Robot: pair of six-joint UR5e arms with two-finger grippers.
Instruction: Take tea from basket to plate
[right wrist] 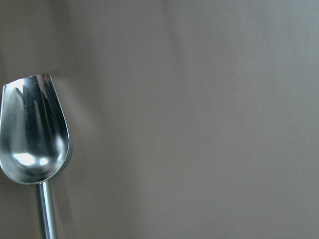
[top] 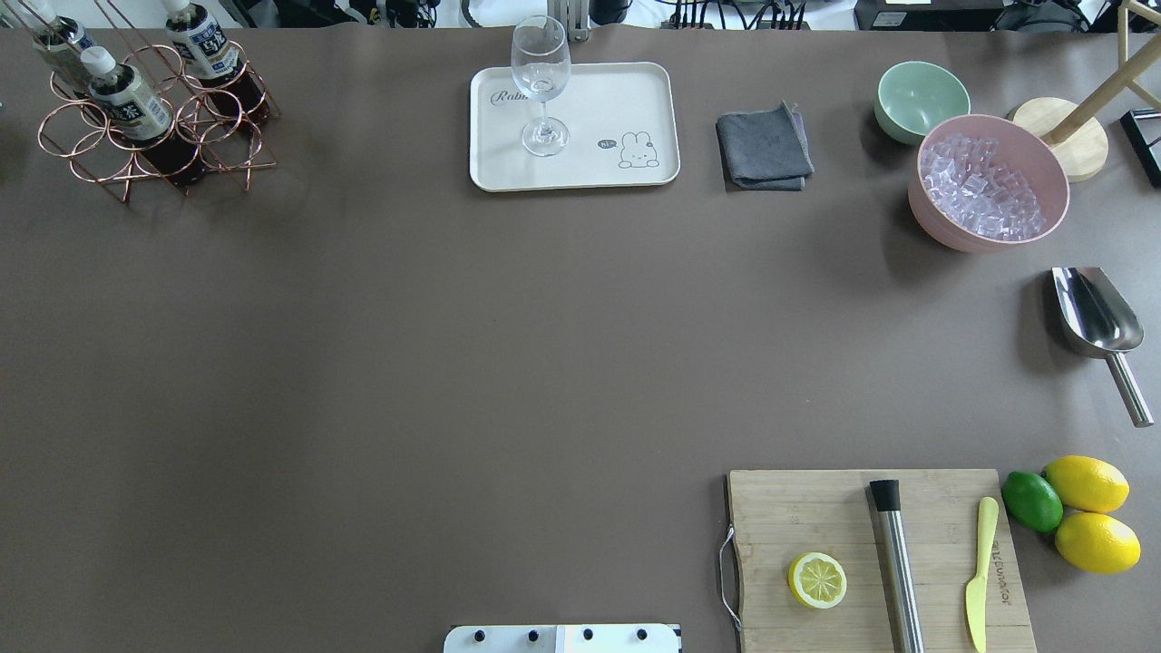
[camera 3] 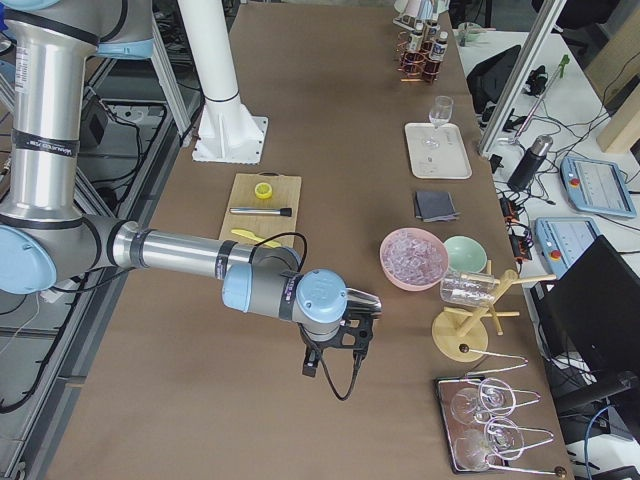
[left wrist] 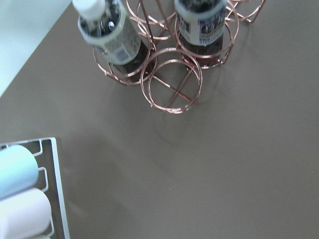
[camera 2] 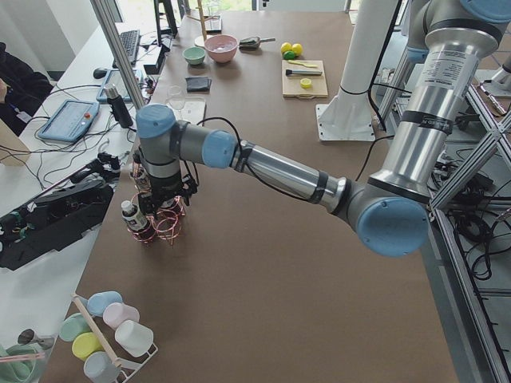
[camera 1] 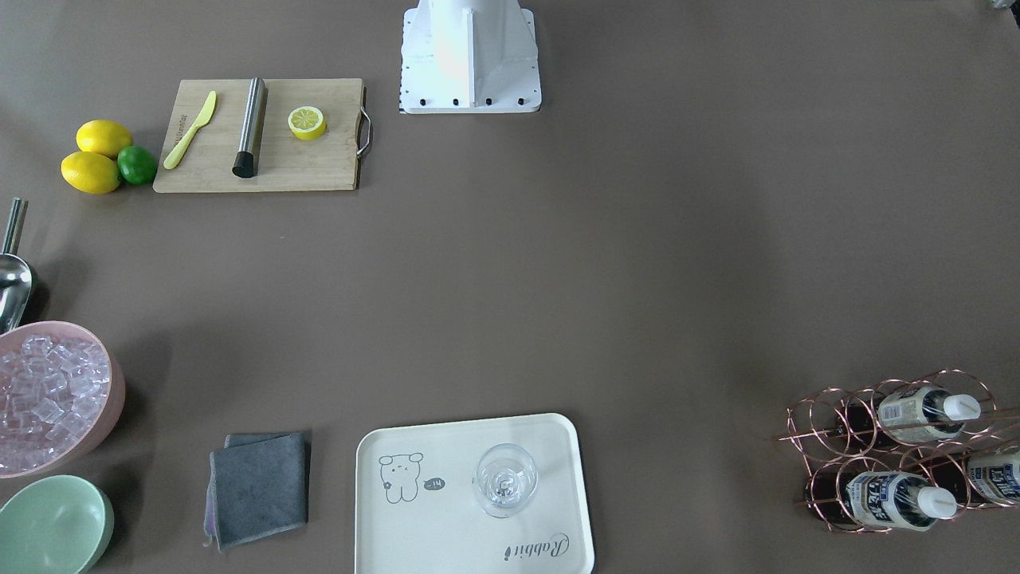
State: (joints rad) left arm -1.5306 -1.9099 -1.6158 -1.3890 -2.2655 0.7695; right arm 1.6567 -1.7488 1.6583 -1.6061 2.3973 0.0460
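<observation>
The copper wire basket (top: 154, 136) stands at the far left corner of the table and holds three tea bottles (top: 131, 100), dark brown with white caps. It also shows in the front view (camera 1: 845, 434). The cream plate (top: 590, 168) lies at the far middle with a wine glass (top: 541, 82) standing on it. In the exterior left view my left gripper (camera 2: 164, 209) hangs just over the basket (camera 2: 168, 227); it is open. Its wrist view shows two bottles (left wrist: 112, 35) and an empty ring cell (left wrist: 172, 84). My right gripper (camera 3: 335, 350) hovers near the table's right end; it is open.
A pink bowl of ice (top: 989, 181), a mint-green bowl (top: 921, 100), a grey cloth (top: 764, 147) and a metal scoop (top: 1097, 317) lie on the right. A cutting board (top: 875, 553) with a lemon half, a muddler and a knife lies near right, lemons and a lime (top: 1084, 508) beside it.
</observation>
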